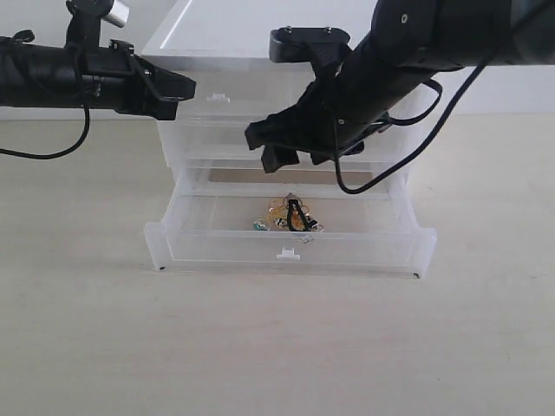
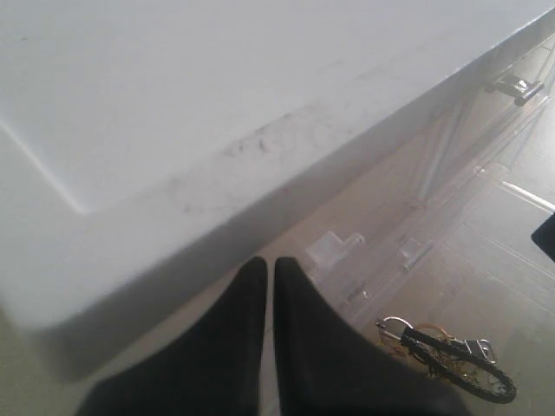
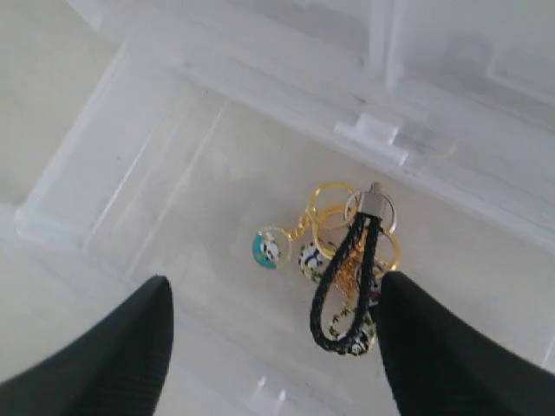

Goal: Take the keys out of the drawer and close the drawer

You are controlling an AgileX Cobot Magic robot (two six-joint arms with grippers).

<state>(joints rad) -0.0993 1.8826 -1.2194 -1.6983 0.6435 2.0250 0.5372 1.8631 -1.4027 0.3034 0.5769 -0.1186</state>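
The drawer [image 1: 217,245], the lowest and full-width tier of the white cabinet, stands pulled out toward the front. On its floor, near the middle, lie the keys [image 1: 292,215]: gold rings and charms on a black braided loop. My right gripper [image 1: 276,147] hangs above the keys, in front of the tier above, open and empty. In the right wrist view the keys [image 3: 343,269] lie between the spread fingers and close to one of them, with the drawer wall [image 3: 65,204] beside; the right gripper [image 3: 273,282] touches nothing. My left gripper [image 1: 184,87] is shut by the cabinet's top left corner.
The white cabinet [image 1: 217,39] stands at the back of a pale table, its upper drawers closed. In the left wrist view the left gripper [image 2: 270,264] hovers over the cabinet's top edge [image 2: 173,130], and the keys [image 2: 451,355] show below through clear plastic.
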